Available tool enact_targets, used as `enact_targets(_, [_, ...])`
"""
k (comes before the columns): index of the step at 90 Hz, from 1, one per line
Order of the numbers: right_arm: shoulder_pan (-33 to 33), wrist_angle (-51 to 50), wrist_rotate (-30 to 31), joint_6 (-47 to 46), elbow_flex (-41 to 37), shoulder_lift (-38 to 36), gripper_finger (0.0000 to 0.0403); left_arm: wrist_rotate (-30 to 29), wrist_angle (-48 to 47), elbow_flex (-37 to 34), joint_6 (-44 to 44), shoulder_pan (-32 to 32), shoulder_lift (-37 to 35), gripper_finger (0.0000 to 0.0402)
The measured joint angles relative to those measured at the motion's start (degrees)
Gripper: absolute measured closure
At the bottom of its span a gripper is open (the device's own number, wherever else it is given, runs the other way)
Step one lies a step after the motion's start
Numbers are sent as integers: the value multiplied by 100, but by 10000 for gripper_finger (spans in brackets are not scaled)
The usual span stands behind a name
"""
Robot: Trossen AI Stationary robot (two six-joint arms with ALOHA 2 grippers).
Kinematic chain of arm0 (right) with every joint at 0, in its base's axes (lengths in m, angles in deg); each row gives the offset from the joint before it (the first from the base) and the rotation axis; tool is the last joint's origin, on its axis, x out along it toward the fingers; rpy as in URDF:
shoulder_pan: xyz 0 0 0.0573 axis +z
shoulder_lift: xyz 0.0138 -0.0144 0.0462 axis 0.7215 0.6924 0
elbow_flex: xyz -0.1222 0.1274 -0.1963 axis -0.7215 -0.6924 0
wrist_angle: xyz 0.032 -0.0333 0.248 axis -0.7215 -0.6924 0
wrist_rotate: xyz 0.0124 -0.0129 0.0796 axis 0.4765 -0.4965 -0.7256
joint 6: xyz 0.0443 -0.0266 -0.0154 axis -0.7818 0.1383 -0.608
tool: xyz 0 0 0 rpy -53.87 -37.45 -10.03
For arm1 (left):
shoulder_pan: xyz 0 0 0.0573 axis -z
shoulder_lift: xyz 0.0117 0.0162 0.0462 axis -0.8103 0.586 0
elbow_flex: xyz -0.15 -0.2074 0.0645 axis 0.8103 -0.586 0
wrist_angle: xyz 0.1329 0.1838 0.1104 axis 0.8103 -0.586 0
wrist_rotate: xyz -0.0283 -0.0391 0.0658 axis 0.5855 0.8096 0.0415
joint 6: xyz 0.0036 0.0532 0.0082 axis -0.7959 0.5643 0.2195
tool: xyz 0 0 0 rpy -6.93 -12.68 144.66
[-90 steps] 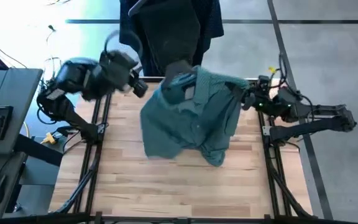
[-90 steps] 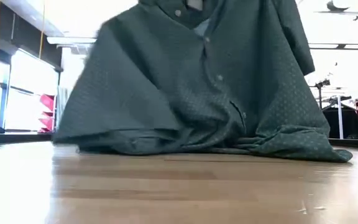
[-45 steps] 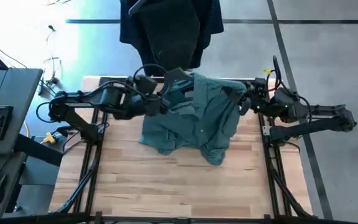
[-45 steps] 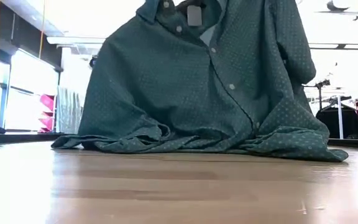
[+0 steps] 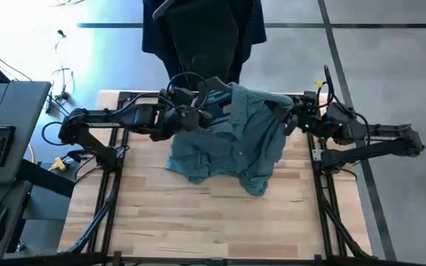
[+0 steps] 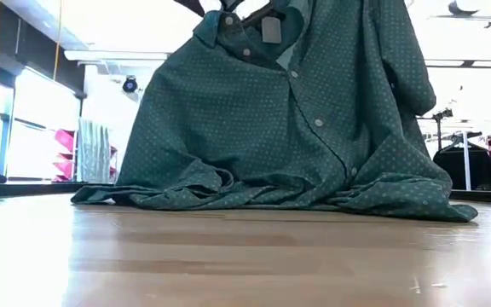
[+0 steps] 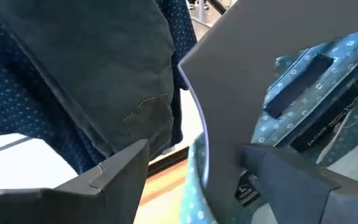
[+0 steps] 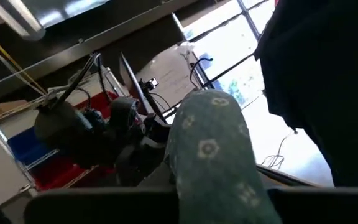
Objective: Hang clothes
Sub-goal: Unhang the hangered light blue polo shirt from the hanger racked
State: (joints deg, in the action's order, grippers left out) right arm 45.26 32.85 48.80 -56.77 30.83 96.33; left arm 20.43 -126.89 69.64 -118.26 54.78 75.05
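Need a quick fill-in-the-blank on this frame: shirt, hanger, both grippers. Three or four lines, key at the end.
1. The teal shirt has its hem resting on the ____ tabletop.
2. The left gripper is at the shirt's ____.
3. The right gripper is shut on the ____.
4. Beyond the table's far edge hang the black trousers and a ____ dotted shirt.

Missing words: wooden; collar; teal shirt; navy
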Motion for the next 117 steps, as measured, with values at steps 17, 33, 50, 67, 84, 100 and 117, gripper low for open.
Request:
enact_targets(17, [237, 34, -334, 469, 140, -68, 401, 331, 106, 0, 340, 54, -7, 141])
enact_targets(33, [309, -47, -232, 666, 224, -116, 402, 416, 258, -4, 485, 204, 2, 141])
enact_targets(50, [305, -122, -28, 771, 224, -116, 402, 430, 817, -4, 916, 375, -14, 141])
enact_targets(67, [301, -52, -56, 932, 224, -116, 402, 425, 975, -2, 945, 423, -34, 141])
enact_targets(84, [301, 47, -574, 1050, 222, -114, 402, 408, 938, -4, 896, 197, 50, 141])
enact_targets(100, [301, 201, -791, 1150, 222, -114, 402, 411, 877, -4, 826, 27, 52, 141])
enact_targets(117, [296, 451, -943, 1329, 218, -123, 402, 415, 585, -4, 649, 10, 52, 151])
